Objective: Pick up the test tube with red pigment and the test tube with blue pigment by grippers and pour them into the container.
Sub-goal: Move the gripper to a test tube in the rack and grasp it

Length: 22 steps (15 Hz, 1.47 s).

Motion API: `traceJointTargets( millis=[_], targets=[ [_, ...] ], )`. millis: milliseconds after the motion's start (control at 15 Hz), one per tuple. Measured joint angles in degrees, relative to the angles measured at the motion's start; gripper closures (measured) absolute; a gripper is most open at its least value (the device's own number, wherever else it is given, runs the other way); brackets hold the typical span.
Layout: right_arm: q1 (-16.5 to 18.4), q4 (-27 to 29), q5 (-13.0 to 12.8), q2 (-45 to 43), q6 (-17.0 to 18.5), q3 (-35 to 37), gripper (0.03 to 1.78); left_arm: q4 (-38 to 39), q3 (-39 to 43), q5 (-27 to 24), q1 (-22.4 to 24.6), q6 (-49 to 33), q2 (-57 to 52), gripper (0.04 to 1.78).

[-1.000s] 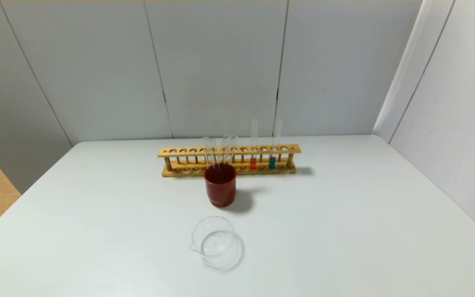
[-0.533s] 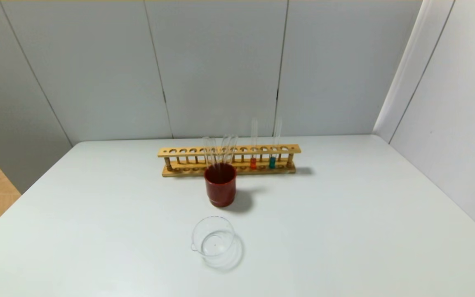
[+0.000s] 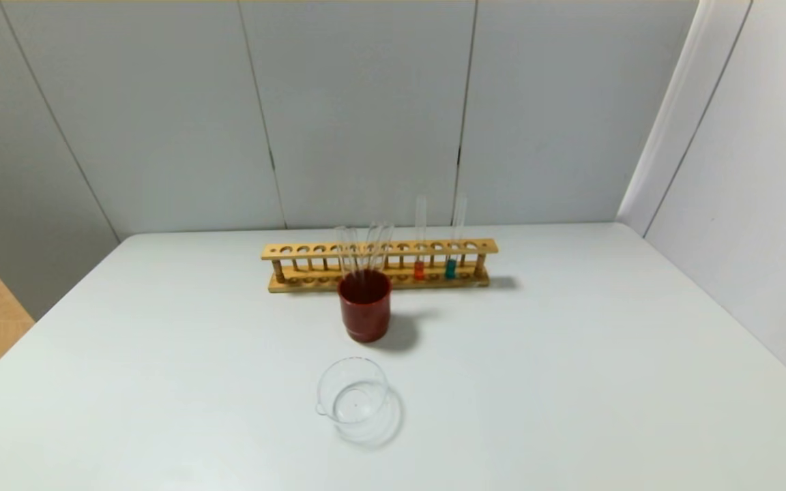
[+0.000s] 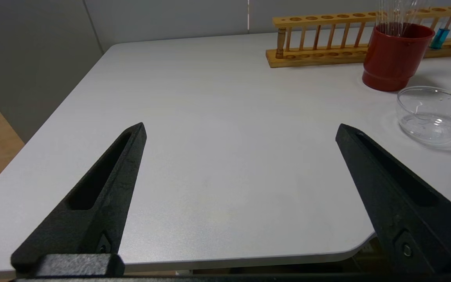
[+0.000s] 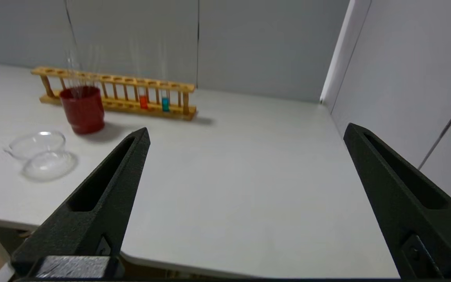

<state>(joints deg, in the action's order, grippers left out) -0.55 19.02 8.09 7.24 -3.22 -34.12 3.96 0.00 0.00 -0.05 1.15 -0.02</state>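
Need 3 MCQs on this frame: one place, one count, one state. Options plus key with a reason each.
1. Where does the red tube stand?
A. in the red cup
B. in the rack, beside the blue tube
C. lying on the table

2. How many tubes hold coloured liquid?
A. one
B. two
C. four

3. What state is the left pincer in?
A. open, holding nothing
B. shut on the blue tube
C. shut on the dish

Key:
1 B: the red tube sits upright in the rack, next to the blue tube, towards the rack's right end.
2 B: only the red and blue ones are coloured; the tubes in the red cup look clear.
3 A: its fingers stand wide apart over the table's near edge, like the right pincer's; the dish is untouched.
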Motion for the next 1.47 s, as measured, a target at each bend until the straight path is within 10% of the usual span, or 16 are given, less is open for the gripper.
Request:
traceJointTargets(
  millis=[800, 1467],
  targets=[
    [-0.6, -0.7, 0.1, 41.0, 0.8, -38.3, 0.07, 0.0, 0.0, 0.0, 0.0, 0.0, 0.0, 0.11],
    [-0.7, -14.2, 0.4, 67.7, 3.8, -46.1, 0.07, 0.0, 0.0, 0.0, 0.0, 0.0, 0.0, 0.11]
  ],
)
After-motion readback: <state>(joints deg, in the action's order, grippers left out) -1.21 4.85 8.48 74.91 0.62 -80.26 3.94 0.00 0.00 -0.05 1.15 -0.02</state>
